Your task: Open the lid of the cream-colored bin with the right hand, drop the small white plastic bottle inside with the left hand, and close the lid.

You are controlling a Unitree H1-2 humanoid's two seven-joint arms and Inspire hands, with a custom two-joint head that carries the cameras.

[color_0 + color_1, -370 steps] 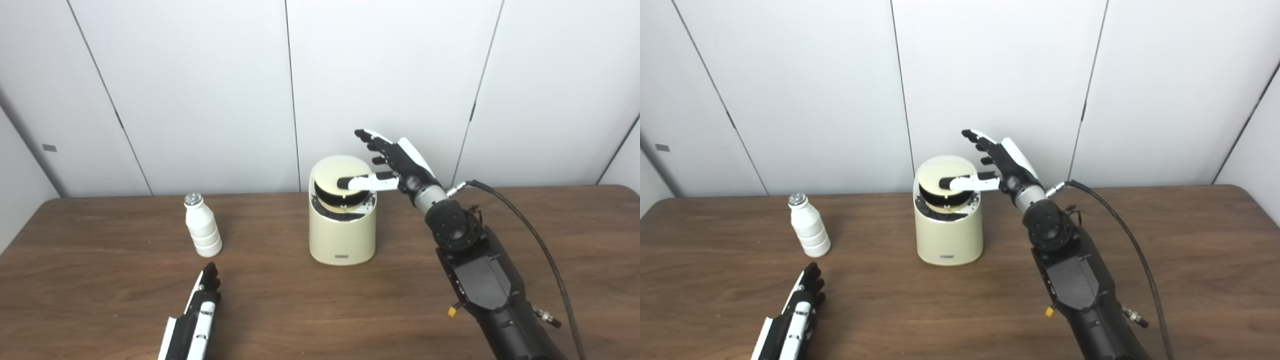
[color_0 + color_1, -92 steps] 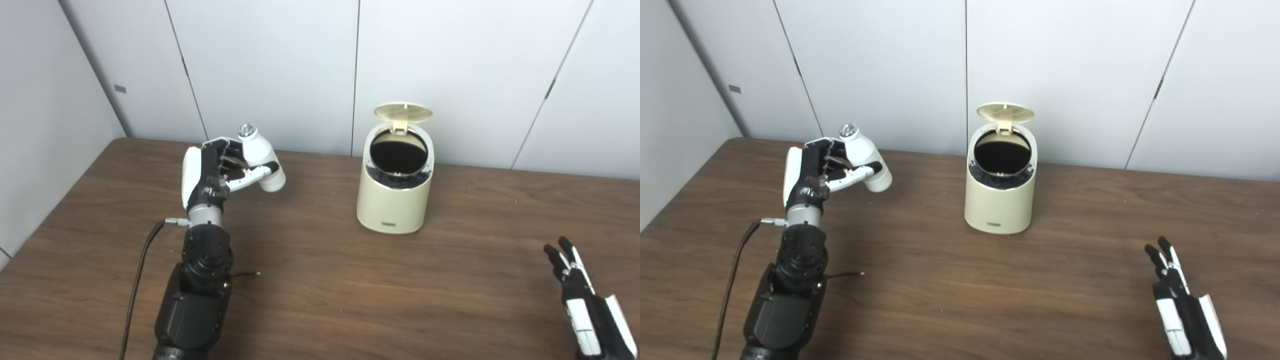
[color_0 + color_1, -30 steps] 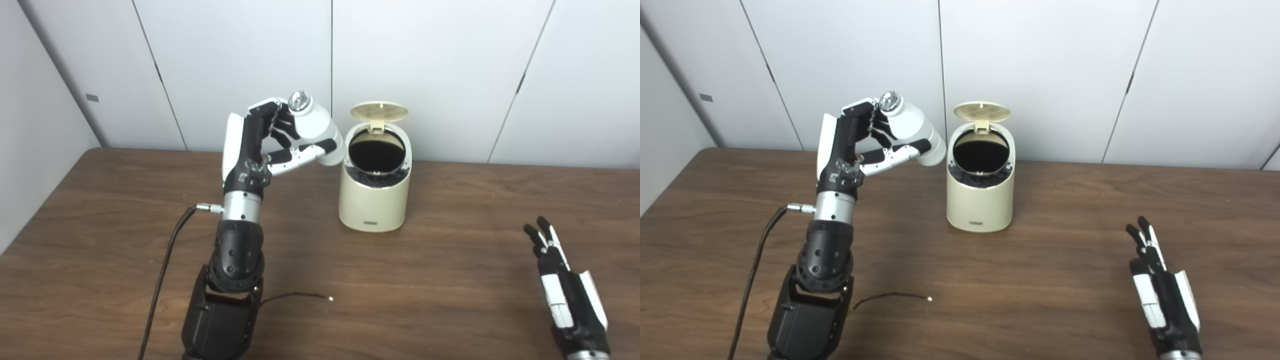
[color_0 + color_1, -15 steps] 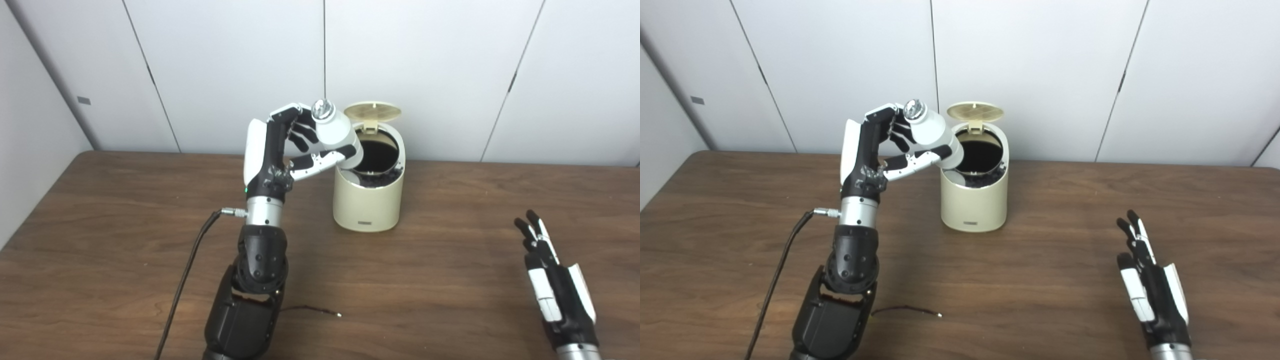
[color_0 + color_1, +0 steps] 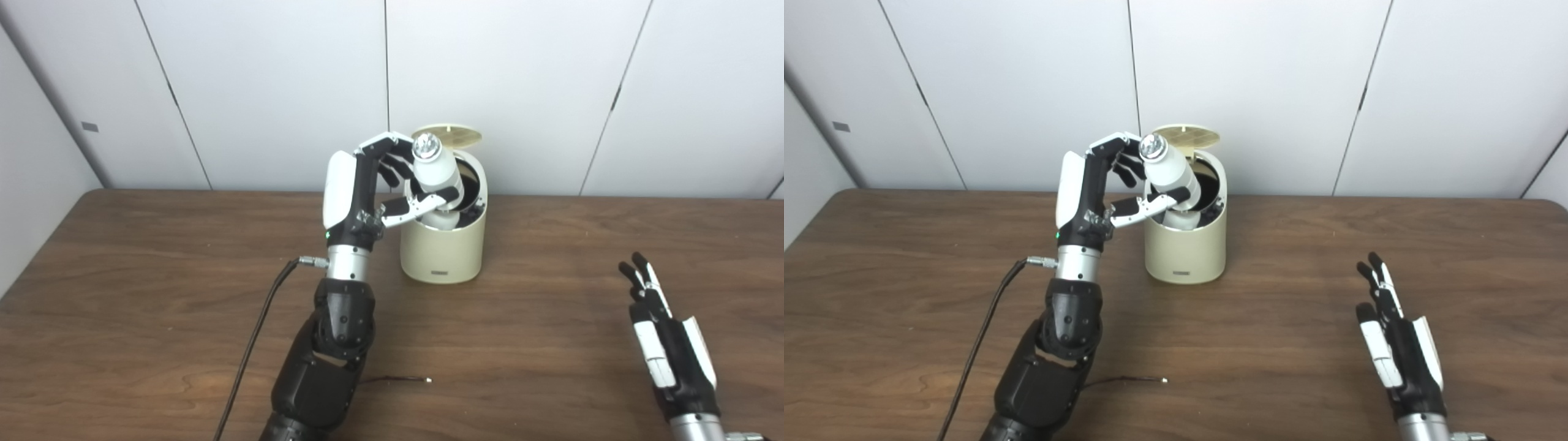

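Our left hand (image 5: 367, 190) grips the bottle (image 5: 433, 177) around its body, tilted base-down over the open bin (image 5: 442, 251), and we judge it light, stiff and smooth, while our right hand (image 5: 667, 343) lies open, empty, near right.

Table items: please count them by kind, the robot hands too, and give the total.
Bottle: 1, white, held by the left robot hand over the open bin.
Bin: 1, cream, lid up.
Robot hand: 2; the right robot hand is open and holds nothing.
Total: 4.
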